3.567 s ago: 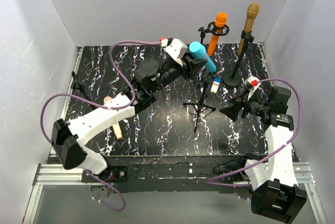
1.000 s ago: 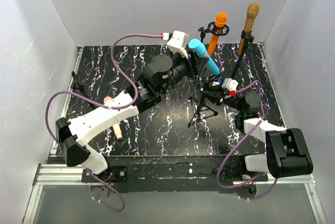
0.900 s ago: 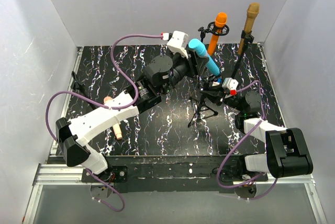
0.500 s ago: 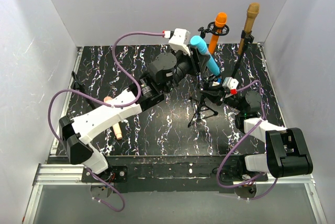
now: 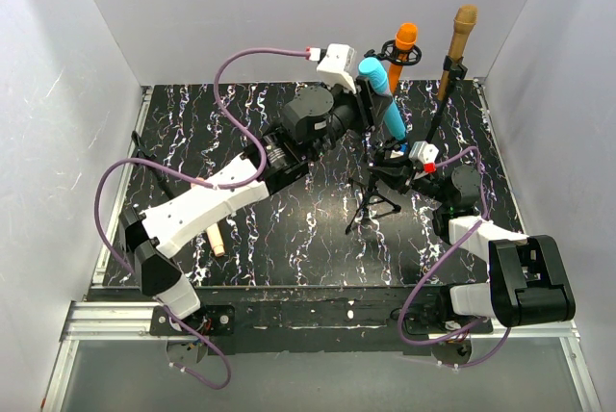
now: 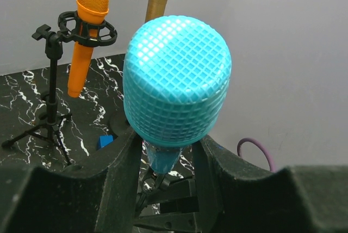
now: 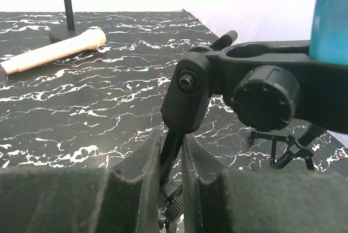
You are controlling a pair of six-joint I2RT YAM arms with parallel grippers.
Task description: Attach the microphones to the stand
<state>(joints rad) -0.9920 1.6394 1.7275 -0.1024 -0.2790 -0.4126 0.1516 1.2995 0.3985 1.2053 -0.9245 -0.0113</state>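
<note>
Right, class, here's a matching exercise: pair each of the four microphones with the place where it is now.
Things:
1. light blue microphone
2. orange microphone
3. gold microphone
4. pink-beige microphone

Places:
a. lying flat on the table
b. held in the left gripper
c. in the ring mount of a tripod stand at the back
d. on the tall round-base stand at the back right

Pairs: 1-b, 2-c, 3-d, 4-a
</note>
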